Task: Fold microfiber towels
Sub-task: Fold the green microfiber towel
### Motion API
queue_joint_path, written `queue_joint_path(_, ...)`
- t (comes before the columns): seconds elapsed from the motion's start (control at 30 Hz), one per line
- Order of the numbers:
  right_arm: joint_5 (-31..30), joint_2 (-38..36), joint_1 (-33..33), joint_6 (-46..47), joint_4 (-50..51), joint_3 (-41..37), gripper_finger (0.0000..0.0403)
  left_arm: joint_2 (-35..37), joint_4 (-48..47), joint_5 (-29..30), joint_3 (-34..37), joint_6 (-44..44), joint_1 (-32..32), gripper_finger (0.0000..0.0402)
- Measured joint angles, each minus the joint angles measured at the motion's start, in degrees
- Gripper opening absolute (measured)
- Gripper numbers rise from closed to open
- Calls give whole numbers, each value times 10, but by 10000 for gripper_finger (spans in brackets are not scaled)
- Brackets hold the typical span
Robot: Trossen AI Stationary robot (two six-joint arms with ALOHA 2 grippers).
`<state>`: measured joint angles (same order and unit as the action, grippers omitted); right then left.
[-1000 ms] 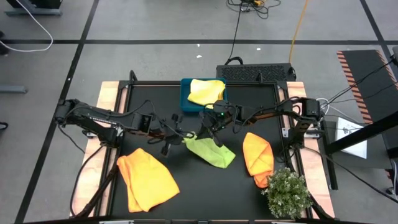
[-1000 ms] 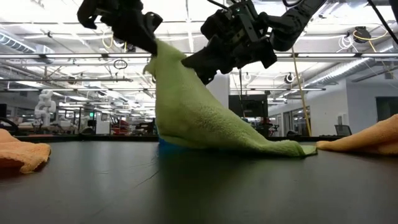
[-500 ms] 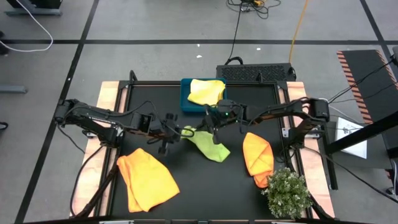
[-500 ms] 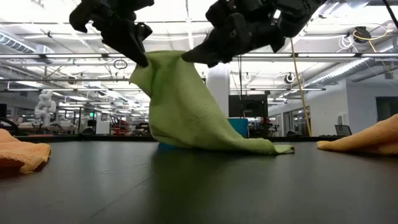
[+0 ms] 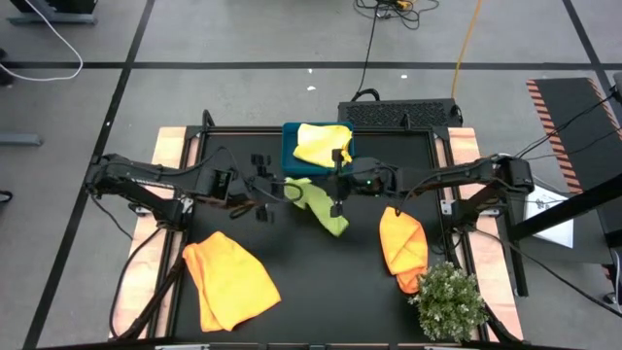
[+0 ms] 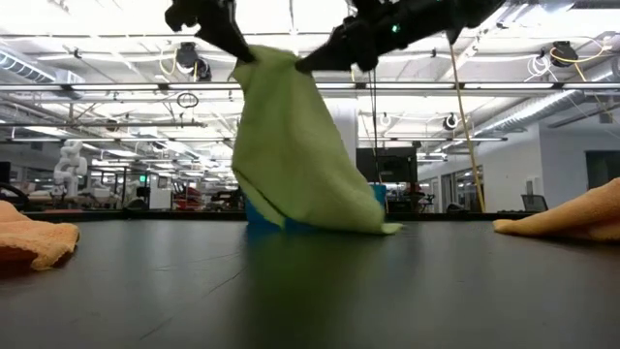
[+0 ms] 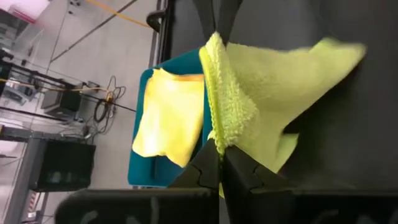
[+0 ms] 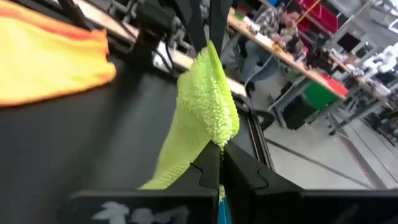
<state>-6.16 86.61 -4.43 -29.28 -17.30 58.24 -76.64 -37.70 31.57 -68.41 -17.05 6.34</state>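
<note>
Near the middle of the black table (image 5: pixel 224 156), toward twelve o'clock, both arms hold the lime green towel (image 5: pixel 319 202) up off the surface. The left gripper (image 5: pixel 275 189) pinches one top corner, its fingers (image 7: pixel 210 171) pressed together on the cloth's fuzzy edge; the right gripper (image 5: pixel 335 185) pinches the other top corner just beside it, its fingers (image 8: pixel 211 168) likewise clamped on the fabric. In the low view the towel (image 6: pixel 291 155) hangs from the two grips as a drooping sheet, its lower edge resting on the table and trailing to a point. Directly at twelve o'clock from it sits the teal tray (image 5: pixel 289 156) with the pale yellow towel (image 5: pixel 323 142) bunched on top; the left wrist view shows that same yellow cloth (image 7: pixel 165 118) lying on the tray (image 7: pixel 146 174). One orange towel (image 5: pixel 229 280) lies loosely spread at about seven o'clock on the table, well apart from the grippers. The second orange towel (image 5: pixel 401 248) lies crumpled at about four o'clock, near the small green plant (image 5: pixel 449 301) standing at the table's five o'clock corner.
</note>
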Motion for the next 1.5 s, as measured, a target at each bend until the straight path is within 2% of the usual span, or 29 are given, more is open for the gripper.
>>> queue_joint_path(0.23,27,-8,9,41,41,0,11,0,-50,-3,-7,18,18,3)
queue_joint_path(0.43,82,-4,8,103,105,0,38,0,-53,-81,39,78,37,3)
queue_joint_path(0.57,113,-4,8,130,137,-1,55,0,-1,-109,101,105,55,4)
queue_joint_path(0.77,167,-4,8,161,107,-33,77,0,102,-149,187,130,72,3)
queue_joint_path(1.03,168,-4,7,181,41,-78,89,0,193,-185,244,151,73,4)
queue_joint_path(1.5,169,-4,7,195,31,-87,89,0,220,-186,248,155,73,7)
